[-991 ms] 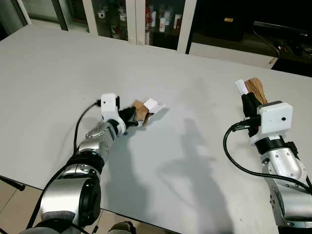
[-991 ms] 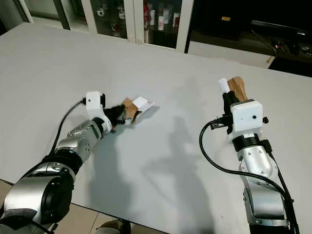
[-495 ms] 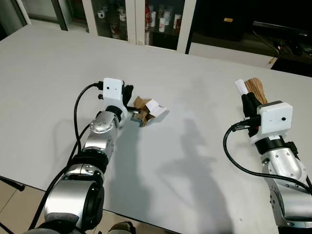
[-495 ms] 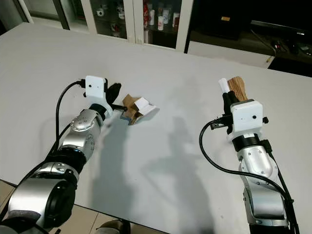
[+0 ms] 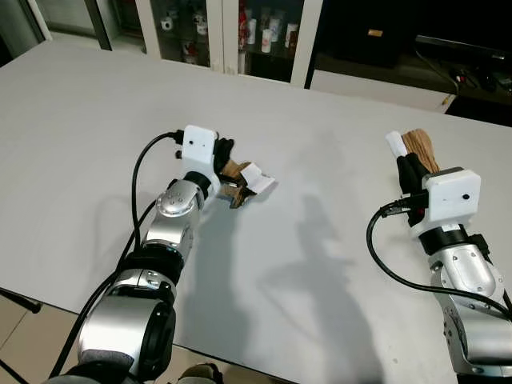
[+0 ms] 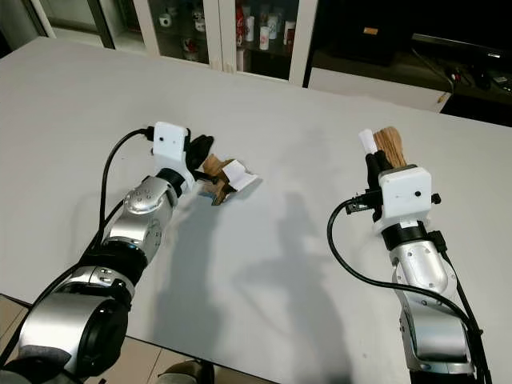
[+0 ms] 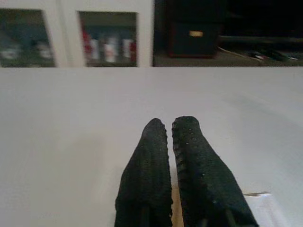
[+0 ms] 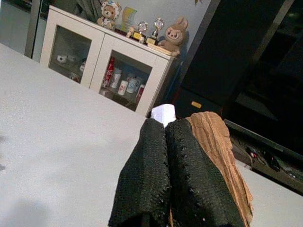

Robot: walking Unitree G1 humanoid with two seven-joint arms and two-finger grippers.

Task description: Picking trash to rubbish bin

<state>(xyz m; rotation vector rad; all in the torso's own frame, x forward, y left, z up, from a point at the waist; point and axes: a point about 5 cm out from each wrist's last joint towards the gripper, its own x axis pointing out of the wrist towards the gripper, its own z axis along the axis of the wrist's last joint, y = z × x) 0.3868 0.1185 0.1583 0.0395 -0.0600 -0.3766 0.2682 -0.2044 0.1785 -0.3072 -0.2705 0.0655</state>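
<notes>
Left pincer [image 5: 230, 178] just above crumpled carton [image 5: 248, 181] on table [image 5: 80, 120]; right pincer [image 5: 412, 170] gripping brown paper [image 5: 418, 145]

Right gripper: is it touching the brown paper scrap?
Touching. Right wrist view shows the right gripper closed, fingers pressed against the brown paper scrap.

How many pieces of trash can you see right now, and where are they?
2. One brown and white crumpled scrap lies on the white table just below the left gripper. The other brown scrap is clamped in the right gripper, raised at the right.
</notes>
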